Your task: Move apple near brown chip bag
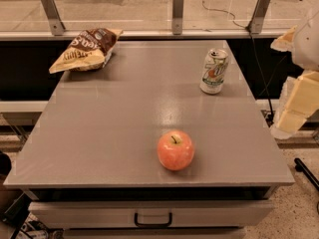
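The apple (175, 150) is round, red-orange with a yellowish blush and a short dark stem. It sits upright on the grey table (114, 128), near the front edge and a little right of centre. The brown chip bag (85, 49) is a wrinkly brown and tan foil bag lying at the table's far left corner, far from the apple. My gripper (294, 106) shows as pale cream parts at the right edge of the view. It is off the table's right side and well apart from the apple, and nothing shows in it.
A white-green soda can (214, 71) stands upright at the table's far right. A drawer with a dark handle (152, 219) is under the front edge. A glass rail with metal posts (177, 11) runs behind the table. A black cable (259, 59) hangs at the right.
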### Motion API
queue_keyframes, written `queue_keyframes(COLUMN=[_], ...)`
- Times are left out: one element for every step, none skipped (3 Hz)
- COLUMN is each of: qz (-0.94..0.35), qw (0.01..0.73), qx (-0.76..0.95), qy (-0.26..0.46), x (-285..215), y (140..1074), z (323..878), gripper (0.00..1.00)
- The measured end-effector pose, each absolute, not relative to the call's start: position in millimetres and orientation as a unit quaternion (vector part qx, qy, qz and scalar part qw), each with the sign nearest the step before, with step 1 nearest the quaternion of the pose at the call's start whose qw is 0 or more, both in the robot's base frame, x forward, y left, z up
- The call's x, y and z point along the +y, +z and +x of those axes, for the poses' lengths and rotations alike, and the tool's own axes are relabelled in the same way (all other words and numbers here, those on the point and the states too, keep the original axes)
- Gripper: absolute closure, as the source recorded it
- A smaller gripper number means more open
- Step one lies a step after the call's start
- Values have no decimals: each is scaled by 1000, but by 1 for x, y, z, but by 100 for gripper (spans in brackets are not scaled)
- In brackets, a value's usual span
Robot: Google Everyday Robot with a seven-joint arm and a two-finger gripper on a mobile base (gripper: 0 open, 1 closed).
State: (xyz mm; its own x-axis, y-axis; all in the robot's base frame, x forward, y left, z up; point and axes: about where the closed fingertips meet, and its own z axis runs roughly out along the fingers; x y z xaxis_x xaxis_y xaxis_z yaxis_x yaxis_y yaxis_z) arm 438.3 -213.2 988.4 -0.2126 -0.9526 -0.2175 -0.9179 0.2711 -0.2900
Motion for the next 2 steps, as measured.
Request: queue_keyframes(qz=[-602,-604], qw=[178,191], qx=[777,773], qy=[-49,-39], x=[-213,-213], y=[988,987], z=[438,439], gripper=[0,0])
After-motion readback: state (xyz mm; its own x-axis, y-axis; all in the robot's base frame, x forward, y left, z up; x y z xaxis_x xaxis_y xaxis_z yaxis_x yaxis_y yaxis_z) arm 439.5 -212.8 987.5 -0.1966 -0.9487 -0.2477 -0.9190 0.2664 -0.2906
